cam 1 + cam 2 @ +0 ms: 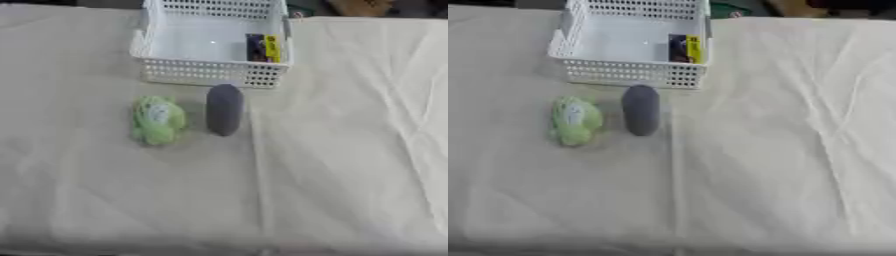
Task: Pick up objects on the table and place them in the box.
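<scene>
Before you, a cream cloth (350, 165) covers the table. At its far edge sits a white basket (210, 72) holding a dark-and-yellow packet (264, 48). Just beside its near wall lie a grey oval (224, 109) and a green bundle (157, 120). Neither of your hands shows, so their fingers cannot be told.

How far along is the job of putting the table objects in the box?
One dark and yellow item already lies in the white basket. Nothing is in hand; neither robot hand is in view. Left on the cloth: the green object and the dark grey oblong object, both just in front of the basket.
</scene>
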